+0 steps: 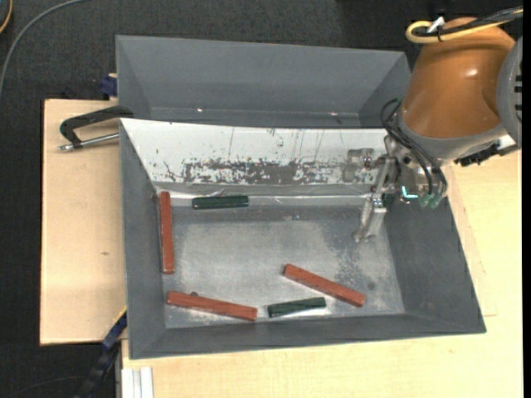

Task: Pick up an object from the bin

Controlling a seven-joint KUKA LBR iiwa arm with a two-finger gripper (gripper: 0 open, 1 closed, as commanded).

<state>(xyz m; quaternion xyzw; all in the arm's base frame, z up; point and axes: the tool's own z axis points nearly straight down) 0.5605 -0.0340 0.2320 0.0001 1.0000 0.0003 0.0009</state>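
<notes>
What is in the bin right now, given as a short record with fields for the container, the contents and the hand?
container: grey metal bin
red sticks: left-wall red stick; front-left red stick; tilted red stick, right of centre
green sticks: back green stick by the rear wall; front green stick by the near wall
hand: hand at the back right, over bare floor, apart from every stick
nearest to hand: tilted red stick
</notes>
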